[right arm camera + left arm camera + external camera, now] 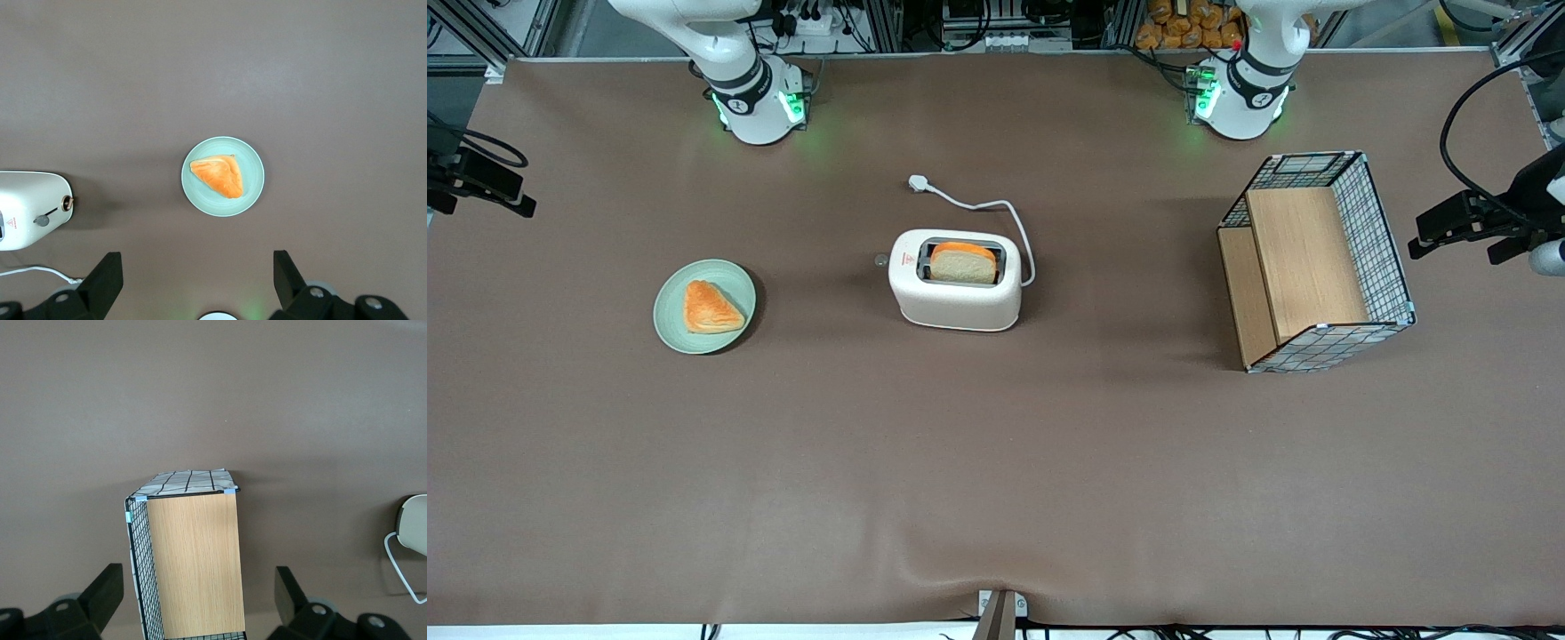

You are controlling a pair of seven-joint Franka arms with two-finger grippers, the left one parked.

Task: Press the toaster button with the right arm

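Note:
The cream-white toaster (957,283) stands mid-table with a bread slice (963,263) in its slot. It also shows in the right wrist view (27,210). The toaster button (881,260), a small round grey knob, sticks out of the toaster's end that faces the working arm's end of the table; the right wrist view shows it on that end face (42,219). My right gripper (197,283) is open and empty, high above the green plate, well apart from the toaster. In the front view it shows as a black shape (480,182) at the table's working-arm end.
A green plate (671,307) with a triangular pastry (710,308) lies between the toaster and the working arm's end. A white cord and plug (919,183) trail from the toaster toward the arm bases. A wire-and-wood basket (1316,262) stands toward the parked arm's end.

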